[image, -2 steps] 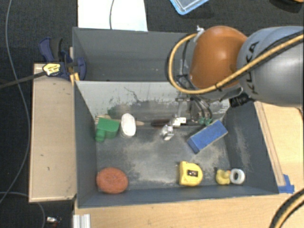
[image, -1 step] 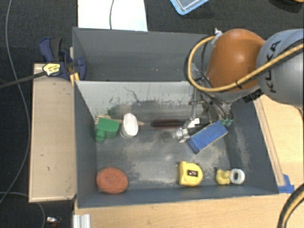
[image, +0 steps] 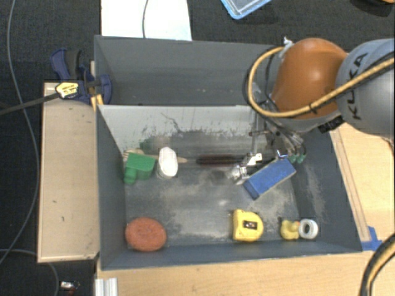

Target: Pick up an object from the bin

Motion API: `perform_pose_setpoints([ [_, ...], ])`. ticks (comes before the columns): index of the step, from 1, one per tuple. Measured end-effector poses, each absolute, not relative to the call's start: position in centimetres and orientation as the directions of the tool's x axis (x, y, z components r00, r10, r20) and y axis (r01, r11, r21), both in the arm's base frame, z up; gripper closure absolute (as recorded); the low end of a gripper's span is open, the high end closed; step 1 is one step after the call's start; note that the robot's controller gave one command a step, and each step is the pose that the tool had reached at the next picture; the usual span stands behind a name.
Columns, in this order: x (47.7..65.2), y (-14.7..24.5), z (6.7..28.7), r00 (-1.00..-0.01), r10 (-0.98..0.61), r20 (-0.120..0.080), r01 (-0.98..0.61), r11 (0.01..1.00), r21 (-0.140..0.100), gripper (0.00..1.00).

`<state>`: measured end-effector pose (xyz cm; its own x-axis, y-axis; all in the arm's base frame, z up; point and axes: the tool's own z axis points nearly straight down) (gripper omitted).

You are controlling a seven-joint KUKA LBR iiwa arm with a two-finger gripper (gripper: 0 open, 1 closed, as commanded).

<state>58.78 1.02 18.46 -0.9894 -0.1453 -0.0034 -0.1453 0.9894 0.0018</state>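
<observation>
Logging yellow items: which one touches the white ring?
The small yellow lump front right, against the white ring; the squarish yellow tape measure with a dark label lies apart, toward the bin's middle.

Eight loose things in all, one of each kind. One blue block (image: 270, 177) lies just beside the claw (image: 259, 165), on its lower side. One dark stick (image: 217, 160) lies to the claw's left. Farther left are one white lump (image: 168, 163) and one green piece (image: 137, 168), touching. One reddish-brown disc (image: 145, 234) sits far down-left of the claw. Below the claw are two yellow things, one tape measure (image: 247, 226) and one small yellow lump (image: 289, 229) (its kind too small to tell), and one silver ring (image: 308, 228) touching that lump.
</observation>
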Motion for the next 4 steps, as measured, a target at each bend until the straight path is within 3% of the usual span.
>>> perform_pose_setpoints([
  [1,59.0,0.0,15.3,-0.998,0.067,-0.006,0.067,0.998,0.003,0.0],
  [2,58.6,-0.5,13.1,-0.951,-0.308,-0.008,-0.308,0.951,0.0,0.0],
  [3,58.9,-0.2,10.6,-0.9,-0.435,-0.009,-0.435,0.9,-0.002,0.0],
  [4,58.5,-1.0,10.9,-0.945,-0.327,-0.007,-0.327,0.945,0.003,0.0],
])
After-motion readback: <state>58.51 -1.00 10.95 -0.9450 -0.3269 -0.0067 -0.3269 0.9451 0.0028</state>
